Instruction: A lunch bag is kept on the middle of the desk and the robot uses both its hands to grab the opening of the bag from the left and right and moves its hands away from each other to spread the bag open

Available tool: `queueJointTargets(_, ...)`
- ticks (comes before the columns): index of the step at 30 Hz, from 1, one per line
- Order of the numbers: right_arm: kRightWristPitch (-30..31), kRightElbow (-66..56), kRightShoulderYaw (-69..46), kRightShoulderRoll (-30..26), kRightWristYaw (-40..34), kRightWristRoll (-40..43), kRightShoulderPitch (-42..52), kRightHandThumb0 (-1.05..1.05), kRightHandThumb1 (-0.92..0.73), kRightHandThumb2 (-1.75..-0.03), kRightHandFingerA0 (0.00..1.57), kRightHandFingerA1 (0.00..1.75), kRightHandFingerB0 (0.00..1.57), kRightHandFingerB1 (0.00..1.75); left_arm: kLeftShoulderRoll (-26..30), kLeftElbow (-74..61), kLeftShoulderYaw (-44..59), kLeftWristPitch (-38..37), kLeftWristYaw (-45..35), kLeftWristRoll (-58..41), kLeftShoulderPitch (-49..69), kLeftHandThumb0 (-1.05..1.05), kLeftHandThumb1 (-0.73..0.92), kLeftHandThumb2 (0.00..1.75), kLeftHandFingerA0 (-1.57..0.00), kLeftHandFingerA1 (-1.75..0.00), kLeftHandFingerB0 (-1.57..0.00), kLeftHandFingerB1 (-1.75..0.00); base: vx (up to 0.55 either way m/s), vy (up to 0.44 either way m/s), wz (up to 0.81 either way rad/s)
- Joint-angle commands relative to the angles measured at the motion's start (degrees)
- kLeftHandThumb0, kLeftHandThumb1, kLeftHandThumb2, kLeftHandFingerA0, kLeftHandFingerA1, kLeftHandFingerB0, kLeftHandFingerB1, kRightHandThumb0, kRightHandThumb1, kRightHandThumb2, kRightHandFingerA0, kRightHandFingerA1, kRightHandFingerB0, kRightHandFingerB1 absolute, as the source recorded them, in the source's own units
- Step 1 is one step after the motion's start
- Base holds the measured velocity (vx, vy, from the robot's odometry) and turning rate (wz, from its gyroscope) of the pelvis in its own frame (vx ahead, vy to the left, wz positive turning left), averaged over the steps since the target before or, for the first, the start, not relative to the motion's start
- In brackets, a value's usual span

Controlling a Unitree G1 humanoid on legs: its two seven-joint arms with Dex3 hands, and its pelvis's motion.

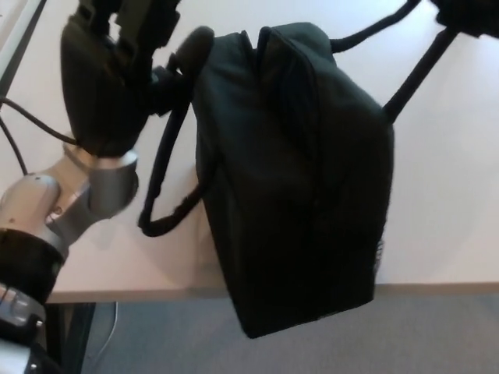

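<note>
Two hands frame the black lunch bag, though only one shows well. The bag is up off the pale desk, its lower end hanging past the desk's near edge over the grey floor. Its opening at the top looks pressed together — the two lips meet in a dark seam running down from the upper edge, and no lining shows.

The left hand sits at the upper left, just beside the bag's left lip. Its thick fingers are open and point up, away from the bag, with only the thumb beside it. Below it the silver wrist and forearm slant toward the lower left corner. One carry strap loops down from near that hand and returns to the bag's side.

At the top right, two further straps stretch taut toward the right hand — only a dark sliver of it shows at the picture's edge, so its grip cannot be told.
</note>
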Motion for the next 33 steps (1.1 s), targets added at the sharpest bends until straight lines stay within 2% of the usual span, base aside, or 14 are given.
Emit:
queueJointTargets(1,8.4,-0.9,-3.4,-3.6,9.6,4.9,-1.2,-0.69,-0.56,-0.86,0.36,0.5,0.08,0.34,3.7,-1.8,3.2,8.7,-4.3,-0.6,1.7,0.05,0.54,0.65,-0.15,-0.3,-0.16,-0.31,0.0,0.0,0.0)
queueJointTargets(4,8.7,-0.9,-3.4,-4.5,11.1,5.0,-1.1,-0.7,-0.56,-0.86,0.39,0.51,0.08,0.34,3.8,-1.8,3.4,9.9,-4.6,-0.4,2.0,0.02,0.55,0.63,-0.17,-0.31,-0.17,-0.31,0.0,0.0,0.0)
queueJointTargets(5,9.3,-1.2,-2.8,-5.6,13.8,5.0,-0.8,-0.67,-0.69,-0.63,0.43,0.4,0.09,0.22,3.6,-1.2,3.1,10.7,-4.4,-0.1,2.2,0.02,0.55,0.63,-0.19,-0.3,-0.15,-0.3,0.0,0.0,0.0)
queueJointTargets(7,9.6,-0.8,-2.2,-6.6,14.6,4.5,-1.1,-0.68,-0.7,-0.63,0.46,0.4,0.09,0.22,3.5,-0.8,2.9,11.2,-4.9,-0.4,1.8,0.02,0.39,0.92,-0.07,-0.47,-0.07,-0.47,0.0,0.0,0.0)
queueJointTargets(8,9.7,-1.1,-2.2,-6.6,15.1,4.9,-0.6,-0.73,-0.57,-0.88,0.4,0.52,0.06,0.3,3.4,-1.1,2.9,11.9,-5.6,-0.4,2.2,0.02,0.38,0.92,-0.06,-0.47,-0.06,-0.47,0.0,0.0,0.0)
queueJointTargets(9,9.4,-1.4,-1.9,-6.9,15.4,4.8,0.0,-0.72,-0.57,-0.87,0.41,0.51,0.06,0.33,3.4,-1.5,2.9,12.3,-6.3,-0.7,2.8,0.05,0.5,0.7,-0.16,-0.3,-0.14,-0.32,0.0,0.0,0.0)
queueJointTargets(16,7.5,-2.3,-1.4,-10.4,18.9,5.4,4.2,-0.7,-0.54,-0.84,0.37,0.49,0.07,0.36,4.5,-2.2,3.2,10.2,-9.2,-3.3,6.0,0.09,0.37,0.93,-0.05,-0.46,-0.06,-0.47,0.0,0.0,0.0)
queueJointTargets(19,4.0,-0.3,-1.1,-12.9,16.5,3.6,6.0,-0.65,-0.62,-0.59,0.59,0.43,0.15,0.28,4.7,-3.0,3.4,11.6,-9.3,-2.9,7.1,0.06,0.52,0.68,-0.16,-0.3,-0.14,-0.32,0.0,0.0,0.0)
queueJointTargets(20,3.6,-0.1,-0.9,-14.2,16.8,3.1,6.9,-0.74,-0.55,-0.85,0.55,0.55,0.09,0.37,4.7,-3.4,3.5,12.8,-9.5,-2.5,7.5,0.04,0.38,0.92,-0.05,-0.46,-0.06,-0.47,0.0,0.0,0.0)
queueJointTargets(21,1.4,0.9,-0.1,-16.6,15.2,0.7,8.3,-0.72,-0.55,-0.86,0.48,0.53,0.09,0.37,4.9,-2.8,3.1,11.9,-8.8,-2.1,7.4,0.1,0.5,0.69,-0.19,-0.3,-0.17,-0.3,0.0,0.0,0.0)
queueJointTargets(24,-1.0,2.4,1.7,-20.0,14.1,-1.6,10.1,-0.75,-0.58,-0.93,0.33,0.51,0.04,0.29,5.4,-2.4,2.8,10.8,-9.0,-2.2,7.4,0.08,0.39,0.93,-0.08,-0.47,-0.07,-0.47,0.0,0.0,0.0)
queueJointTargets(26,-3.3,3.8,2.3,-21.3,13.0,-1.3,10.9,-0.72,-0.69,-0.61,0.41,0.39,0.09,0.27,5.5,-2.1,2.6,10.2,-8.7,-2.2,7.4,0.08,0.38,0.93,-0.08,-0.47,-0.08,-0.47,0.0,0.0,0.0)
queueJointTargets(28,-6.8,5.0,2.8,-25.7,12.7,-2.7,13.6,-0.77,-0.56,-0.89,0.26,0.48,0.04,0.28,5.8,-2.7,2.5,11.2,-8.8,-1.6,7.5,0.07,0.38,0.92,-0.08,-0.47,-0.06,-0.46,0.0,0.0,0.0)
queueJointTargets(33,-9.7,6.0,3.2,-30.4,10.8,-3.8,16.7,-0.77,-0.55,-0.9,0.29,0.5,0.03,0.31,6.6,-2.9,2.5,12.2,-7.7,-0.7,7.4,0.02,0.39,0.92,-0.09,-0.48,-0.09,-0.47,0.0,0.0,0.0)
